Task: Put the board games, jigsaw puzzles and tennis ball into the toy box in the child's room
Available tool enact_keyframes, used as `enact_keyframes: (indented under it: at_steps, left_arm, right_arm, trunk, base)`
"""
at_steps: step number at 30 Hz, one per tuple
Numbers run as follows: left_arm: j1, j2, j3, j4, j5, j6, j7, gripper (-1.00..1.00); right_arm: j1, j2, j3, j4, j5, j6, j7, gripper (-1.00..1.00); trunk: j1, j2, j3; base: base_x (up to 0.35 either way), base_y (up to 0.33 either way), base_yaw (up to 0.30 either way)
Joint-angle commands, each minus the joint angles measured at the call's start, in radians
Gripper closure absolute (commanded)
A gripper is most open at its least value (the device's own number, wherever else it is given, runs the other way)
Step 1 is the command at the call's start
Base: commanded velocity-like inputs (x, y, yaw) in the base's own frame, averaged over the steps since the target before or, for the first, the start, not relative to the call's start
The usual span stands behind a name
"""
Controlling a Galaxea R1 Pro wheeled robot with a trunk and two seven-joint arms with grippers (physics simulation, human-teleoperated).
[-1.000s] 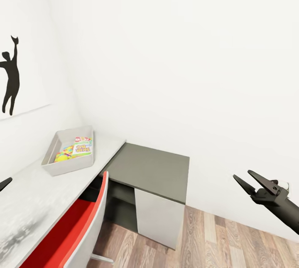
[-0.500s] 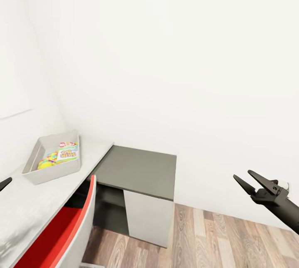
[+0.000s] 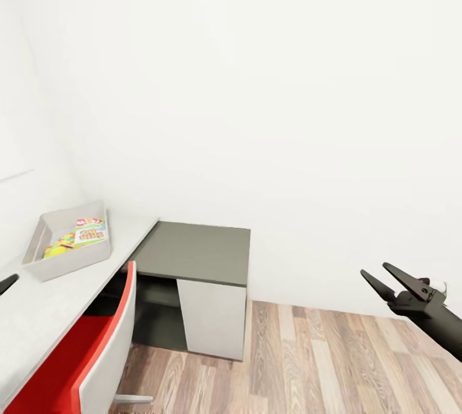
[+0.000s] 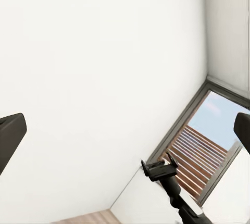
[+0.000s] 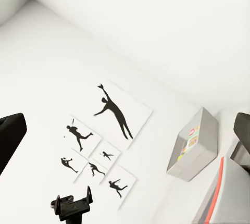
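The right gripper (image 3: pixel 382 278) has its jaws spread wide, holding nothing, up in the air over the wooden floor (image 3: pixel 333 362). The left gripper (image 4: pixel 125 130) is spread wide and empty too. Far off, the toy box (image 3: pixel 64 258) sits on the table (image 3: pixel 38 311), with a SKIP-BO game (image 3: pixel 90 234) and bright puzzle pieces (image 3: pixel 59 246) inside. A red chair (image 3: pixel 70 350) stands close by.

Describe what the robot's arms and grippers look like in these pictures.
The right gripper is matte black, with two slim, pointed fingers set on a blocky black wrist that carries a small white cylinder. The arm behind it is a dark grey tube. The left gripper is likewise black, on a thin black stalk. No cables or markings are visible.
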Motion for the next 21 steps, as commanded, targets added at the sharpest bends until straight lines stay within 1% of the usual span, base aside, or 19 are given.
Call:
enact_keyframes:
  at_steps: [1, 12, 14, 16, 18, 21]
  left_arm:
    - [-0.001, 0.000, 0.000, 0.000, -0.001, 0.011, -0.004, -1.00]
    - [-0.001, -0.001, 0.000, 0.000, 0.000, 0.011, -0.004, -1.00]
    - [-0.001, -0.002, 0.000, 0.000, 0.000, 0.011, -0.004, -1.00]
    - [-0.001, -0.002, 0.000, -0.001, 0.000, 0.011, -0.004, -1.00]
    - [-0.001, -0.004, -0.002, -0.006, 0.000, 0.011, -0.004, -1.00]
    - [-0.001, -0.004, -0.010, -0.009, -0.001, 0.011, -0.004, -1.00]
  right_arm:
    - [-0.001, 0.000, 0.000, 0.001, 0.000, 0.004, 0.002, -1.00]
    - [-0.001, 0.000, 0.003, 0.001, 0.002, 0.004, -0.003, -1.00]
    - [-0.001, 0.000, 0.003, 0.000, 0.014, 0.004, -0.003, -1.00]
    - [-0.001, 0.000, 0.003, -0.001, 0.034, 0.003, -0.003, -1.00]
    - [-0.001, 0.000, 0.004, -0.001, 0.051, 0.003, -0.005, -1.00]
    - [-0.001, 0.001, 0.012, -0.002, 0.062, 0.002, -0.007, -1.00]
  trunk:
    - [0.000, -0.002, -0.002]
    - [0.000, -0.002, -0.001]
    - [0.000, -0.002, -0.001]
    - [0.000, -0.002, -0.001]
    - [0.000, -0.002, -0.001]
    - [0.000, -0.002, -0.001]
  base:
    - [-0.329, 0.000, -0.153]
    - [-0.329, 0.000, -0.252]
    - [-0.329, -0.007, -0.278]
    - [-0.315, -0.077, -0.220]
    - [-0.220, -0.172, -0.095]
    - [-0.098, -0.153, -0.040]
